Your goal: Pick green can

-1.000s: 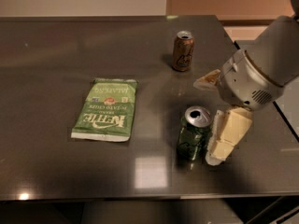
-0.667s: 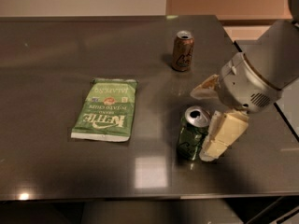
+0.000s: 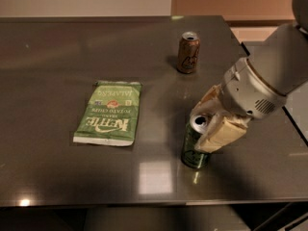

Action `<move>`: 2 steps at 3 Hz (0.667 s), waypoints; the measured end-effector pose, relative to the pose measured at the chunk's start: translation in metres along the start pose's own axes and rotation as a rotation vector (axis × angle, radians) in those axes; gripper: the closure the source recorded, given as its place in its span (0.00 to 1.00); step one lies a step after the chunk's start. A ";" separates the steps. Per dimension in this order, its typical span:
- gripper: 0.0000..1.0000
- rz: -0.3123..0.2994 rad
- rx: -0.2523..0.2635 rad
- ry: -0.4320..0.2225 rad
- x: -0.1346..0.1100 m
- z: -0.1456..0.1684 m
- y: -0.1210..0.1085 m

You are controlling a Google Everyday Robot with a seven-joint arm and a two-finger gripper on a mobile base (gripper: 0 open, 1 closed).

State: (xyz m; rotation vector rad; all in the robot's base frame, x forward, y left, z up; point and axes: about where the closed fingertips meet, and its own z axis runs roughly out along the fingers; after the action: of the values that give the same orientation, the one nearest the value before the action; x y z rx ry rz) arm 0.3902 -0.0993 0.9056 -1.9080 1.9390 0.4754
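Nearest the front edge of the dark table (image 3: 57,177): green can (image 3: 193,148), upright, silver top showing, dark script on its side. Around its upper part: gripper (image 3: 210,125), one pale finger at the can's right side, the other behind the rim, seemingly closing on the can; firm contact not certain. Left, well apart: flat green chip bag (image 3: 110,111). Farther back, upright and alone: brown can (image 3: 188,52).

Arm comes in from right; gripper (image 3: 208,121) low, near-right of scene, fingers (image 3: 222,134) closing round the green can (image 3: 194,149).
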 end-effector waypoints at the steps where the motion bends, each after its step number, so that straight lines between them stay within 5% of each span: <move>1: 0.87 -0.016 0.029 0.019 -0.005 -0.021 -0.003; 2: 1.00 -0.037 0.065 0.045 -0.017 -0.060 -0.008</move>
State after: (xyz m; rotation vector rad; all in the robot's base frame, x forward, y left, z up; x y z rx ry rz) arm 0.3964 -0.1143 0.9661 -1.9253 1.9195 0.3569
